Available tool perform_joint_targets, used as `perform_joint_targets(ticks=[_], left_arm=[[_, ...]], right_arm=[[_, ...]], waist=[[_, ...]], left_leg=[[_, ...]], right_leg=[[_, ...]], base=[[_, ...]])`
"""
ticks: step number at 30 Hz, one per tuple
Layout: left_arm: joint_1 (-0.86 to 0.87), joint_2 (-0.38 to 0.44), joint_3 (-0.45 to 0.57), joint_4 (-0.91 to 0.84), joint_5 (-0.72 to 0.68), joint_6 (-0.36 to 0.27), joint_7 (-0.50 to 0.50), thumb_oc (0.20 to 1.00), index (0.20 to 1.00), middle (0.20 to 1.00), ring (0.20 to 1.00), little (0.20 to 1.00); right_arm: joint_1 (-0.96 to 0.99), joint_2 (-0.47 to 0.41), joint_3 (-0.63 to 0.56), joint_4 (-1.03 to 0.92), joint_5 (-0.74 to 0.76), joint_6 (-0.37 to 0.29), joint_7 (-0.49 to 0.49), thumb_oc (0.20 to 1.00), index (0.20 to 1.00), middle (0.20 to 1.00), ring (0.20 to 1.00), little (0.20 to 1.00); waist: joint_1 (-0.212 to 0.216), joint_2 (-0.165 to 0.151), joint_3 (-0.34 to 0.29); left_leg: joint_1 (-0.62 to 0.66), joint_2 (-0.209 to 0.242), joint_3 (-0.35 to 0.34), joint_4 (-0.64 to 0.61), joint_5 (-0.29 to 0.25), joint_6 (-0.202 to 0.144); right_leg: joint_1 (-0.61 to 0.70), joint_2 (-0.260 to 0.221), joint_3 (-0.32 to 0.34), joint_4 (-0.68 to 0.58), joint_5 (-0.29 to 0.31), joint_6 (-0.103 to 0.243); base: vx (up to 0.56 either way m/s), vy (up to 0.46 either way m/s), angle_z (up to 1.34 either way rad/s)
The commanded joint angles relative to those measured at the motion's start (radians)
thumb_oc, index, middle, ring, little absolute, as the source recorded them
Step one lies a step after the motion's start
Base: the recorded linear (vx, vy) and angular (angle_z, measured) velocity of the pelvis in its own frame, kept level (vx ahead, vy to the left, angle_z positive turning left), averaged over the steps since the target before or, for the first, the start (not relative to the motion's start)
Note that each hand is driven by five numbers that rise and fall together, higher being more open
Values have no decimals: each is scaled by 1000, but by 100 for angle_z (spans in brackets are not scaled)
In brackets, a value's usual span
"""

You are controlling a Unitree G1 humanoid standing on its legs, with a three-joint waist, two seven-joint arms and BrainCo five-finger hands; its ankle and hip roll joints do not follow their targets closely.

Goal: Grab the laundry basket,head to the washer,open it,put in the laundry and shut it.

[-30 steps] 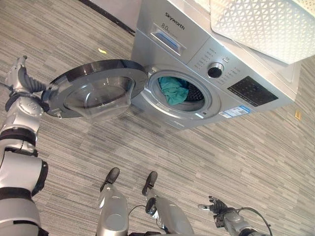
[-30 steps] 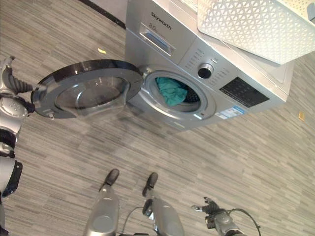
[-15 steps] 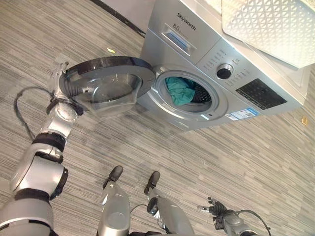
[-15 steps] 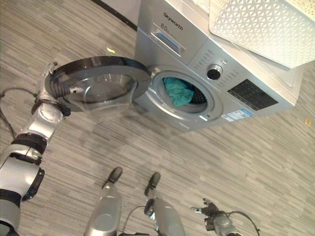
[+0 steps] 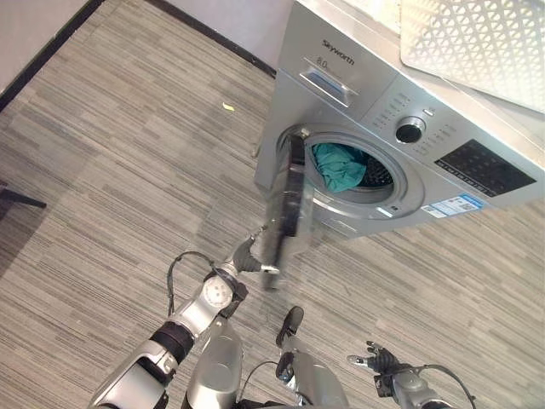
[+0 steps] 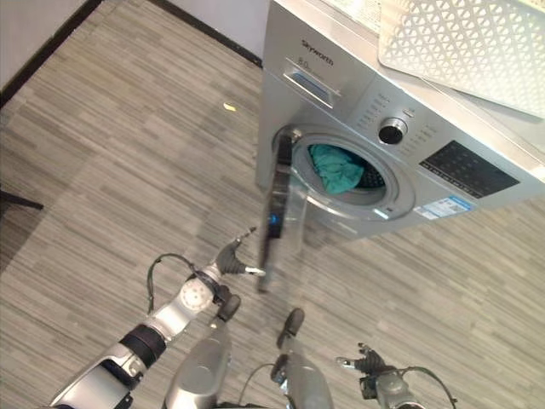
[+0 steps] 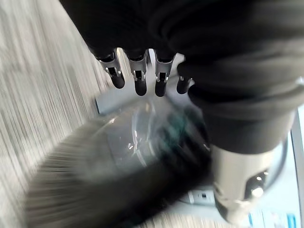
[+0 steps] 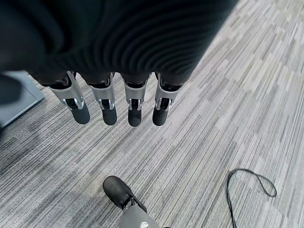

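Observation:
A silver washer [image 5: 400, 128] stands on the grey floor with its round door [image 5: 285, 204] swung about halfway, edge-on to me and blurred. Teal laundry [image 5: 338, 167] lies in the drum opening. A white laundry basket [image 5: 477, 38] sits on top of the washer. My left hand [image 5: 247, 254] reaches up from below, its straight fingers against the door's lower edge, open. In the left wrist view the fingers [image 7: 137, 80] point at the blurred door [image 7: 118, 171]. My right hand [image 5: 379, 362] hangs low at the right, fingers relaxed, holding nothing.
A small yellow scrap [image 5: 227, 106] lies on the floor left of the washer. A dark baseboard [image 5: 213, 38] runs along the wall behind. A dark object [image 5: 17, 198] pokes in at the left edge. Wood-pattern floor spreads to the left and front.
The door has swung from wide open toward the washer, now about half shut. My left hand has followed it rightward and down. The camera has shifted, so the washer sits further right.

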Motion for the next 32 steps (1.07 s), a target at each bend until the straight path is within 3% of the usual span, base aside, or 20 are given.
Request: perform_joint_targets(ticks=[1,5,11,17,20,21,23,25,32], left_arm=[[53,7,21,-196,-98,-58,-110,1000,1000,1000,1000,1000],[108,12,-7,-272,-212,-69,-166,1000,1000,1000,1000,1000],[195,-4,41,-170,-262,-40,-169,1000,1000,1000,1000,1000],[358,-28,222,151,-199,2,-141,1000,1000,1000,1000,1000],[381,-40,259,251,-170,3,-124,1000,1000,1000,1000,1000],[390,-71,301,445,-122,14,-100,1000,1000,1000,1000,1000],[387,-81,317,497,-122,10,-89,1000,1000,1000,1000,1000],[388,-98,402,686,-129,19,-62,1000,1000,1000,1000,1000],[420,-95,506,816,-153,24,-59,1000,1000,1000,1000,1000]], right_arm=[[75,-84,39,-85,-32,18,9,1000,1000,1000,1000,1000],[113,-88,50,-95,-78,22,2,1000,1000,1000,1000,1000],[109,-76,44,-87,-104,37,-19,1000,1000,1000,1000,1000],[120,-56,7,-50,-122,52,-35,1000,1000,1000,1000,1000],[124,-52,1,-31,-131,56,-37,1000,1000,1000,1000,1000],[119,-42,-2,-3,-141,59,-40,1000,1000,1000,1000,1000],[119,-41,-3,9,-146,60,-39,1000,1000,1000,1000,1000],[116,-30,-9,32,-159,62,-39,1000,1000,1000,1000,1000],[98,-3,-11,36,-152,61,-34,1000,1000,1000,1000,1000]], waist=[[15,8,-25],[-9,48,-73],[-25,94,-131],[-28,156,-202],[-28,170,-223],[-23,180,-244],[-24,185,-254],[-16,194,-287],[7,202,-337]], left_leg=[[-59,-1,-86,-168,115,48],[-42,13,-57,-168,118,33],[-12,24,-47,-168,123,20],[32,45,-49,-168,142,-5],[35,48,-55,-168,151,-10],[46,53,-58,-168,158,-17],[48,54,-60,-168,160,-19],[64,59,-68,-168,170,-28],[84,60,-88,-168,183,-33]], right_leg=[[-2,-118,64,-11,58,76],[3,-108,80,-11,45,77],[34,-101,73,-11,29,73],[104,-91,37,-11,-4,62],[116,-88,24,-11,-10,60],[133,-85,18,-11,-20,57],[140,-84,13,-11,-24,56],[162,-81,2,-11,-38,54],[200,-76,-12,-11,-57,46]], base=[[8,-103,-20],[23,-100,-14],[63,-74,-12],[86,-96,-2],[47,-57,13],[39,-46,9],[55,-54,8],[68,-76,5],[44,-45,2]])
